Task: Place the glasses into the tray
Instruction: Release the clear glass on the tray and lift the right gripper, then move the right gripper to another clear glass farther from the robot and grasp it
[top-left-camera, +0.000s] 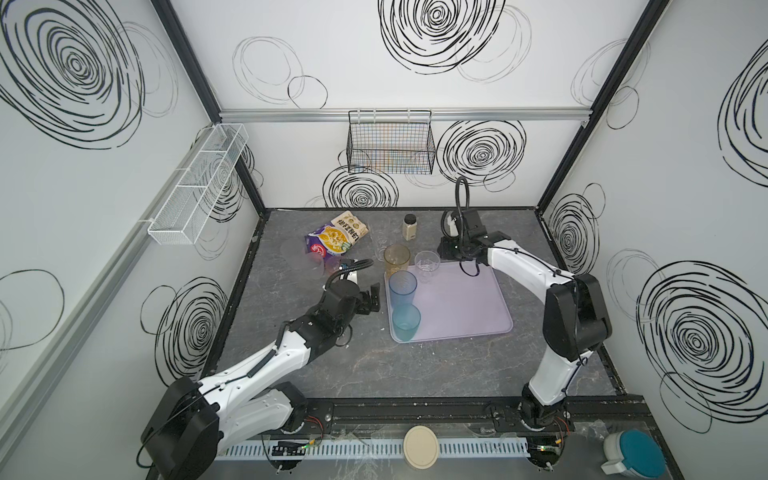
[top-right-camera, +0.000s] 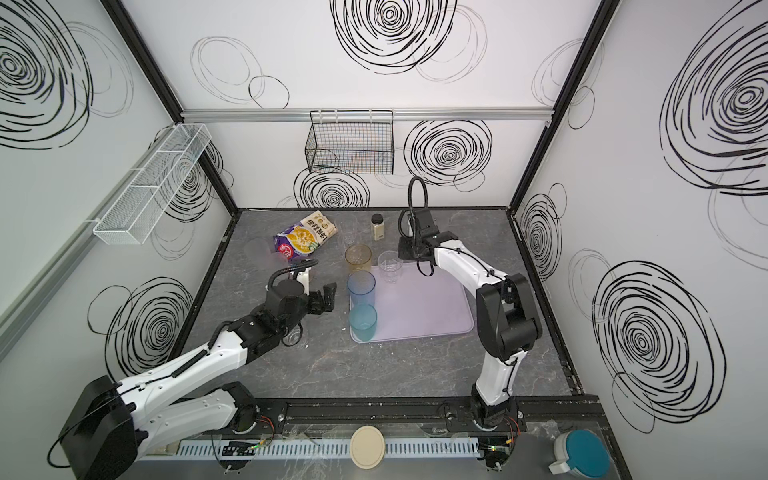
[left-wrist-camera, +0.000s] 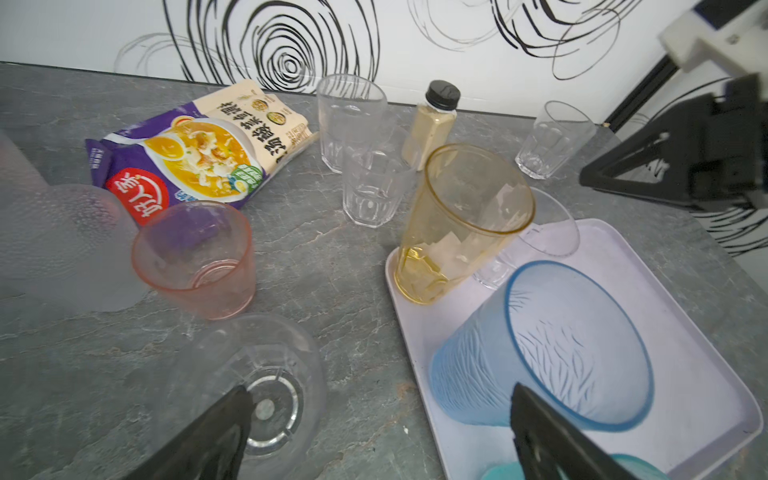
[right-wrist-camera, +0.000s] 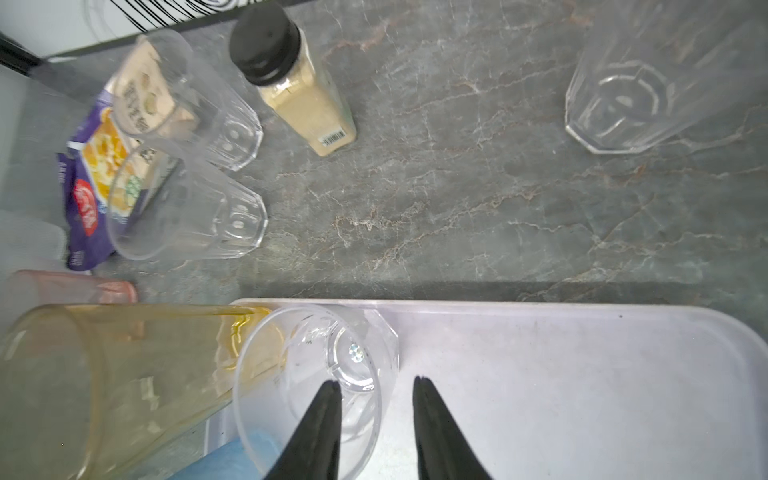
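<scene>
Four glasses stand upright in the lavender tray (top-left-camera: 457, 307): an amber glass (top-left-camera: 397, 258) on its far corner, a short clear glass (top-left-camera: 427, 266) just beside it along the far rim, and a blue glass (top-left-camera: 402, 289) and a teal glass (top-left-camera: 406, 322) in line down the side rim from that corner. Your right gripper (right-wrist-camera: 376, 380) hangs over the short clear glass, jaws apart, both fingers clear of its rim. Your left gripper (left-wrist-camera: 380, 386) is spread wide and empty just off that side rim, level with the blue glass; a low clear glass (left-wrist-camera: 266, 395) stands on the grey table (top-left-camera: 374, 374) near it. Farther off the same rim you see a pink glass (left-wrist-camera: 195, 262) and a frosted glass (left-wrist-camera: 62, 249). Beyond the tray's far rim stand a tall clear glass (left-wrist-camera: 353, 120), a faceted clear glass (left-wrist-camera: 374, 187), a black-capped jar (left-wrist-camera: 432, 124) and a snack packet (left-wrist-camera: 199, 145), with a lone clear glass (left-wrist-camera: 552, 141) off the far rim's other end.
</scene>
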